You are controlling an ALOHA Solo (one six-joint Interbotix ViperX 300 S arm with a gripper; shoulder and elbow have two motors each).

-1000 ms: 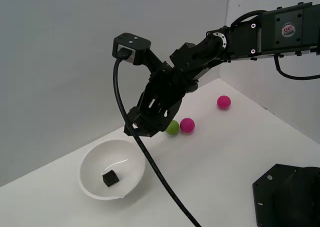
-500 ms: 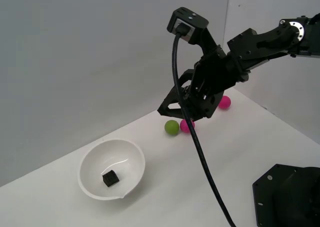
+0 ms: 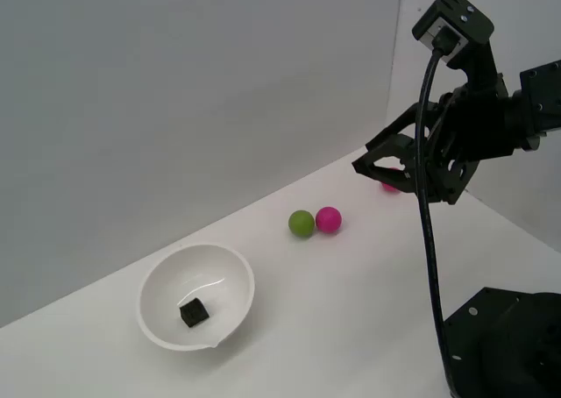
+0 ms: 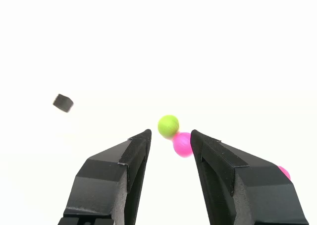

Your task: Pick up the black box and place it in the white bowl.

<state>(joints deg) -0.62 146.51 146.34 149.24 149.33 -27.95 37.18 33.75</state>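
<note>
The black box point(image 3: 194, 312) lies on the bottom of the white bowl point(image 3: 166, 280), which stands at the exterior view's left. In the wrist view the box point(image 4: 63, 103) shows as a small dark shape; the bowl is washed out there. My gripper point(image 3: 372, 168) is open and empty, raised above the table at the exterior view's right, far from the bowl. In the wrist view the gripper point(image 4: 170, 135) has its two black fingers apart with nothing between them.
A green ball point(image 3: 301, 223) and a pink ball point(image 3: 328, 219) touch each other mid-table, also in the wrist view: green point(image 4: 168, 126), pink point(image 4: 182, 143). A second pink ball point(image 3: 388, 187) is partly hidden behind the gripper. A black base point(image 3: 504, 345) stands at the lower right.
The arm has swung from above the bowl to the exterior view's right and risen. The box stays in the bowl; the balls have not moved.
</note>
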